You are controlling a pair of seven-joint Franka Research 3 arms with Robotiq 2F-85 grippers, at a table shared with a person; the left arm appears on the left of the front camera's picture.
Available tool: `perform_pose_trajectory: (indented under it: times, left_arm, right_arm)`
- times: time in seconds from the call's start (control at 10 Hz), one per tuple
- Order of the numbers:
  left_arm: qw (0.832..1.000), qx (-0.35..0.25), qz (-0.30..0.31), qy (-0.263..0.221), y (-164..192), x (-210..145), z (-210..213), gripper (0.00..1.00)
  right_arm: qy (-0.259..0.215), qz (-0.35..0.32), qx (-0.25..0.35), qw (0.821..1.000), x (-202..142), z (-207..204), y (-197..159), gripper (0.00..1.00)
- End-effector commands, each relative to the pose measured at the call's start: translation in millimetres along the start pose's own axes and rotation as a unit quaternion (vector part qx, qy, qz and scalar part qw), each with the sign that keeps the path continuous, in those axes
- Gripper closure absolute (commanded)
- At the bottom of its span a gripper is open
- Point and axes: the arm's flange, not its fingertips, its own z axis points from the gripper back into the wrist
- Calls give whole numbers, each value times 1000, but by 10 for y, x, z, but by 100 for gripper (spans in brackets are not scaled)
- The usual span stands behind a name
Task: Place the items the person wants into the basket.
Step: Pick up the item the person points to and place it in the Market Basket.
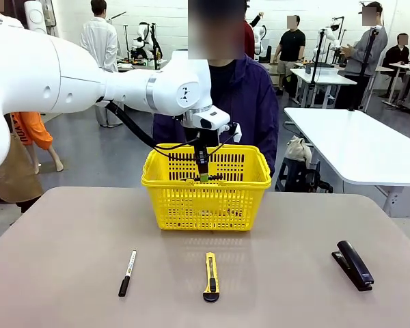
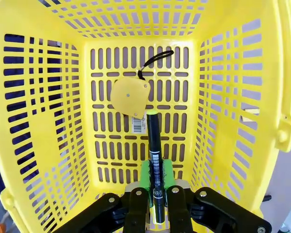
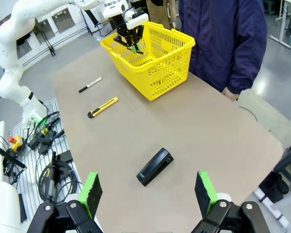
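The yellow basket (image 1: 205,198) stands at the far middle of the table, in front of the person (image 1: 249,102) in the dark jacket. My left gripper (image 1: 203,174) hangs inside its rim. In the left wrist view the left gripper (image 2: 155,208) is shut on a thin black pen (image 2: 154,145) with a yellow tip, which points down at the basket floor. A round yellow tape measure (image 2: 128,96) with a dark strap lies on that floor. A white marker (image 1: 128,272) with a black cap lies on the table at the near left. My right gripper (image 3: 148,191) is open, high above the table.
A yellow-and-black utility knife (image 1: 211,277) lies at the near middle and a black stapler (image 1: 353,264) at the near right. Bare tabletop lies between them and the basket. White tables and other people stand behind the person.
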Motion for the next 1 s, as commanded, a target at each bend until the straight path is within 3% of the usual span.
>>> perform_pose_trajectory:
  times: [0.0,0.1,0.2,0.4,0.5,0.6,0.9]
  left_arm:
    - [1000,-16,-16,-13,104,47,109,43]
    - [1000,-13,-20,-16,86,44,102,29]
    - [1000,-14,-21,-15,100,38,104,0]
    - [1000,-18,-18,-16,87,41,113,0]
    - [1000,-17,-21,-16,78,40,120,7]
    - [999,-18,-22,-16,76,36,128,0]
    - [1000,-19,-19,-16,72,35,127,0]
  right_arm:
    - [-17,10,2,1000,1,-1,-14,0]
    - [-17,10,2,1000,1,-1,-14,0]
    - [-17,10,2,1000,1,-1,-14,0]
    - [-17,10,2,1000,1,-1,-14,0]
    - [-17,10,2,1000,1,-1,-14,0]
    - [-17,10,2,1000,1,-1,-14,0]
    - [-17,10,2,1000,1,-1,-14,0]
